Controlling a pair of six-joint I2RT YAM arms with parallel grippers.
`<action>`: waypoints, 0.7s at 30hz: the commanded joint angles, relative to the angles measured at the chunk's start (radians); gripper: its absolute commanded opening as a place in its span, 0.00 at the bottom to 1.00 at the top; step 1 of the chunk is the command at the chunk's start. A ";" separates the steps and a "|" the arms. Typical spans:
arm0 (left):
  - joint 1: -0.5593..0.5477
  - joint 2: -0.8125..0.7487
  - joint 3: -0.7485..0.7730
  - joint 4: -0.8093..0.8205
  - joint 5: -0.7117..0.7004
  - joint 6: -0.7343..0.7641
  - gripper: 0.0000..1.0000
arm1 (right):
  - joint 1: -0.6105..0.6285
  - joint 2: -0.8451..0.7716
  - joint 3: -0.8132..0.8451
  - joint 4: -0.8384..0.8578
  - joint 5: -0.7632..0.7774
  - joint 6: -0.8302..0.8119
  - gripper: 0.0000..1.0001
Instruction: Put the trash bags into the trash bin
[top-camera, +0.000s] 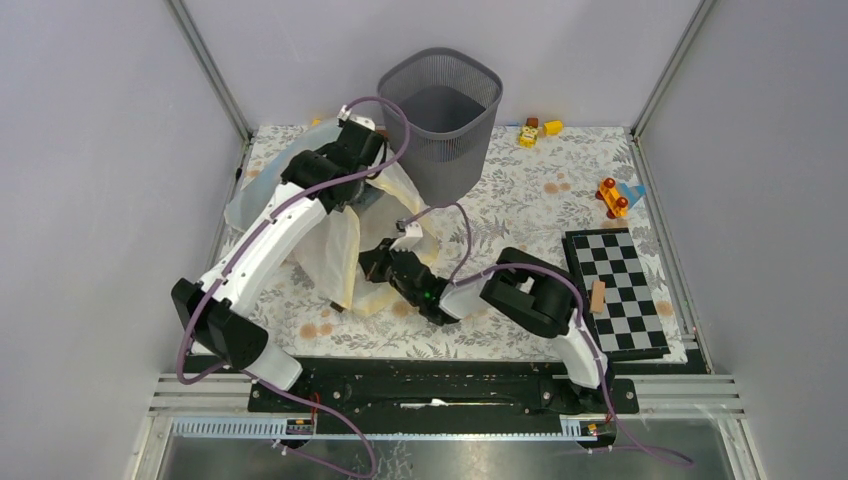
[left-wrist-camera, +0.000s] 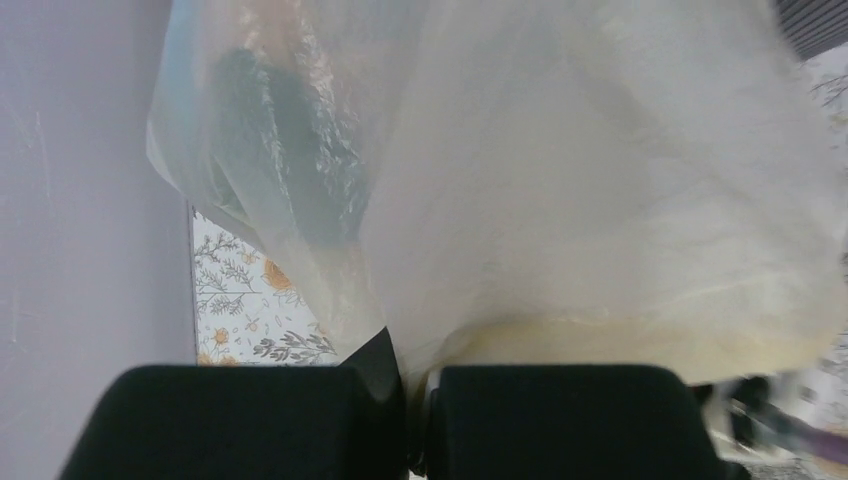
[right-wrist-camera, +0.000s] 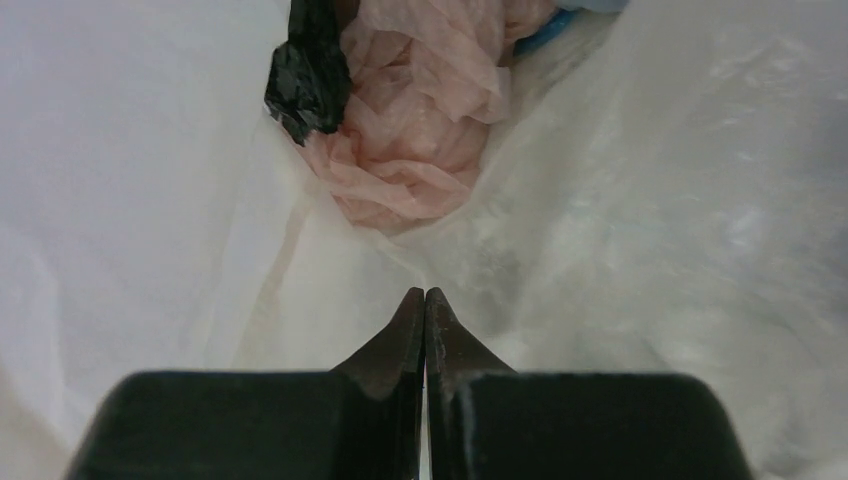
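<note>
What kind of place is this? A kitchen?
Likely a robot testing booth. Plain grey walls enclose a flowery tablecloth, two white-and-black robot arms are bolted at its edge, and small colourful toys and a black-and-white checkerboard lie about.

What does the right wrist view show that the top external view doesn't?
Only the right wrist view: the crumpled pink trash bag and a black scrap, nestled in folds of the large whitish bag. Only the top view: the trash bin, the checkerboard and small toys. Both: the large whitish bag and the shut right gripper.
</note>
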 joint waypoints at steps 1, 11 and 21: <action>0.006 -0.028 0.116 -0.056 0.027 -0.012 0.00 | 0.008 0.054 0.136 -0.016 -0.019 0.041 0.00; 0.007 -0.036 0.071 -0.076 0.002 -0.051 0.00 | -0.039 0.133 0.331 -0.110 -0.003 0.063 0.09; 0.019 -0.162 -0.076 -0.022 -0.181 -0.103 0.00 | -0.092 0.201 0.495 -0.277 -0.031 0.207 0.51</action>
